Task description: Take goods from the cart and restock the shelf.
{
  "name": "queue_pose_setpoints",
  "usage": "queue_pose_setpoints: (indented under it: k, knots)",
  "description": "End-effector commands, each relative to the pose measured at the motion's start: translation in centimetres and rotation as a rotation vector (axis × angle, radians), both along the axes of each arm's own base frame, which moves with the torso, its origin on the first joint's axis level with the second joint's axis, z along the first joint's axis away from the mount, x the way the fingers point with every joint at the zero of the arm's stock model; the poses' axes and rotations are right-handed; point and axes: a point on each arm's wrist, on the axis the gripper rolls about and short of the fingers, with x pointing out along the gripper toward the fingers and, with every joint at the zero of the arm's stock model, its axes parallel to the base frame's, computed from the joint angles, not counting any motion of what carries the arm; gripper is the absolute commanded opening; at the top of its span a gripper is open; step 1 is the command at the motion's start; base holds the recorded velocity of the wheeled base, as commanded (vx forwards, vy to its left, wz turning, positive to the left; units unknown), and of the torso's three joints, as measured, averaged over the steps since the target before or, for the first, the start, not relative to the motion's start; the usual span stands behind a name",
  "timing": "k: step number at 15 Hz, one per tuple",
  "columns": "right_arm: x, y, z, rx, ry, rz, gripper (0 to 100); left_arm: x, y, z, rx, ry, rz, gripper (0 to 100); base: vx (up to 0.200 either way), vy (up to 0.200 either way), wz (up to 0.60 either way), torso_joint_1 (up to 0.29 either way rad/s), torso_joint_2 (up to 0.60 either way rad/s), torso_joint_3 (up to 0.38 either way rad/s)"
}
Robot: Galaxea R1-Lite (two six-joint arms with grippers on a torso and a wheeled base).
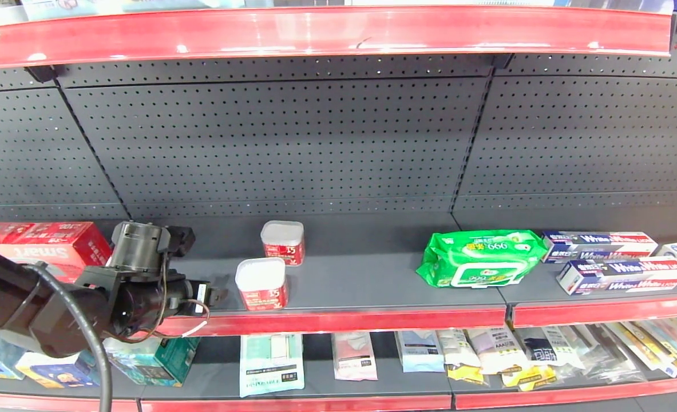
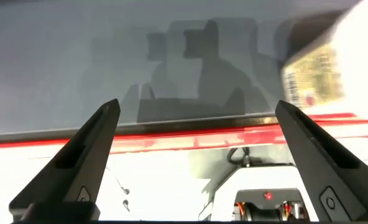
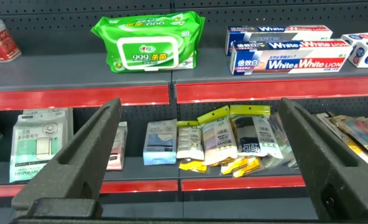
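Red cardboard boxes point(image 1: 46, 243) lie at the left end of the grey metal shelf point(image 1: 361, 274). The left hand point(image 1: 217, 296) hangs released at its red front edge, just beside a squarish white-lidded tub point(image 1: 261, 284); a second tub point(image 1: 282, 242) stands behind. Rightward lie a soft green wipes pack point(image 1: 481, 257) and long toothpaste cartons point(image 1: 618, 274). The right wrist view adds the right hand point(image 3: 199, 102), spread empty before glossy sachets point(image 3: 224, 140) below.

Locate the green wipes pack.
In the head view, the green wipes pack lies right of centre on the middle shelf, directly left of the toothpaste boxes.
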Motion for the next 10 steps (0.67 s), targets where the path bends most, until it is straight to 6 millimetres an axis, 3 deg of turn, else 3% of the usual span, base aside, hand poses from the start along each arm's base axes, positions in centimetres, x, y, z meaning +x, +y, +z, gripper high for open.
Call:
queue_pose_setpoints:
  k: [1, 6, 10]
  knots:
    - [0.0, 0.0, 0.0, 0.0, 0.002, 0.0, 100, -0.3, -0.7, 0.2, -0.011, -0.001, -0.034, 100, 0.0, 0.0, 0.0, 0.0, 0.0, 0.0]
    - [0.0, 0.0, 0.0, 0.0, 0.002, 0.0, 100, -0.9, -0.9, -0.2, -0.01, 0.07, -0.061, 100, 0.0, 0.0, 0.0, 0.0, 0.0, 0.0]
    - [0.0, 0.0, 0.0, 0.0, 0.0, 0.0, 100, -0.2, -1.7, -0.7, -0.016, 0.078, -0.088, 100, 0.0, 0.0, 0.0, 0.0, 0.0, 0.0]
